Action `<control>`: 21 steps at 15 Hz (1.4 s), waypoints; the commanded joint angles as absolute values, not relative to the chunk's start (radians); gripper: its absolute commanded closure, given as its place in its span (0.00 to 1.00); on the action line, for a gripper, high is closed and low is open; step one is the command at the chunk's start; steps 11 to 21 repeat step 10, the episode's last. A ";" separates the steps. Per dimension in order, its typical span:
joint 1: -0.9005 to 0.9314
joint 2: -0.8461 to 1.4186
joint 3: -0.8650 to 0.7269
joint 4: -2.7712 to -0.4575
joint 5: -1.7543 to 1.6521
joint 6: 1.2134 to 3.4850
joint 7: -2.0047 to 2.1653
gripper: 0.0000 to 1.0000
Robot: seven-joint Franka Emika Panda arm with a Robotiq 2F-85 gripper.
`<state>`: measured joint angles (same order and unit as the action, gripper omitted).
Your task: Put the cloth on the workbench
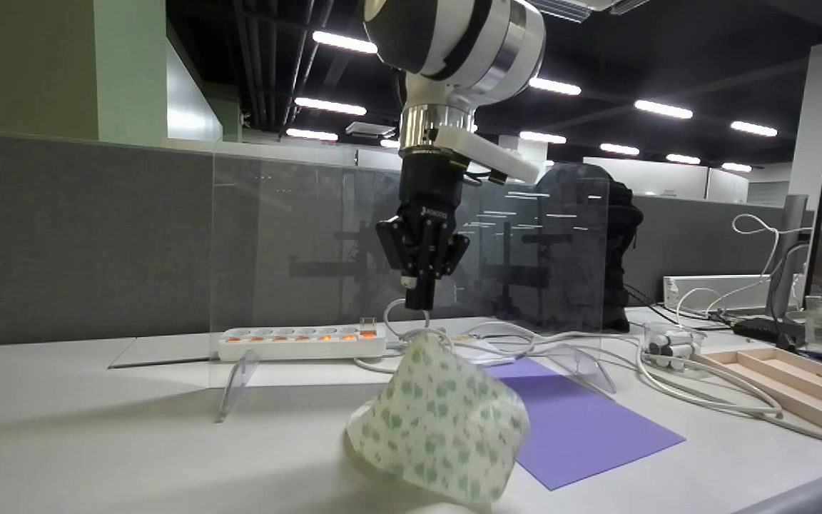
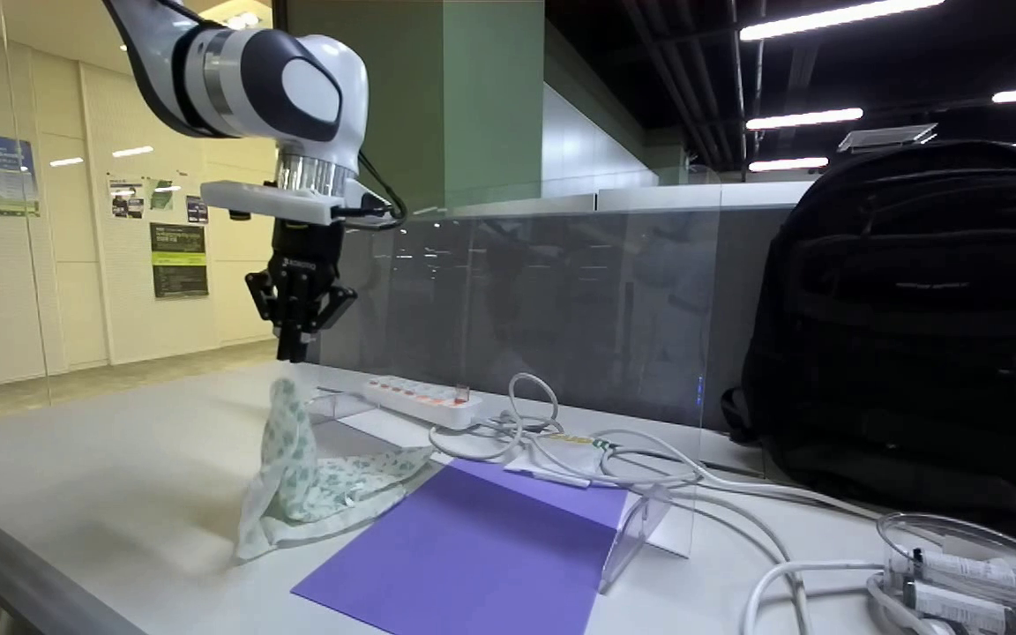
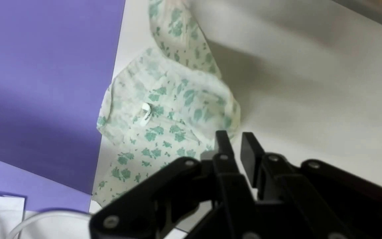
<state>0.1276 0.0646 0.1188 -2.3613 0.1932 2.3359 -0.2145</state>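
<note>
The cloth [image 1: 447, 421], pale with a green print, is in the lower middle of the frame in an exterior view, bunched on the tabletop [image 1: 97, 435] with its lower folds spread and one part standing up in a soft peak. In both exterior views that peak ends just under the gripper [image 3: 235, 136], with a small gap between them. The wrist view, where the gripper comes in at lower right, shows the fingertips [image 3: 222, 141] slightly apart, with no fabric pinched in the narrow space. There the cloth lies mostly just beside the purple sheet [image 3: 45, 83] at upper left; one corner seems to reach the sheet's edge, though whether it touches I cannot tell. Taking the tabletop as the place meant, I judge the placing essentially done: the cloth rests there, free of the grip. Its raised part is blurred and looks unsupported, so it will probably sag or fold over by itself. What is left seems small: letting the fabric settle and lifting the gripper clear. Smoothing it flat is nothing the task sentence asks for.
</note>
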 commanded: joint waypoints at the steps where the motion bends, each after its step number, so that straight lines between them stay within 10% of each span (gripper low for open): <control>1: 0.121 0.067 0.122 -2.360 0.174 2.321 -0.188 0.53; 9: 0.119 0.071 0.115 -2.370 0.095 2.344 -0.124 0.01; 21: 0.118 0.071 0.113 -2.371 0.078 2.346 -0.107 0.00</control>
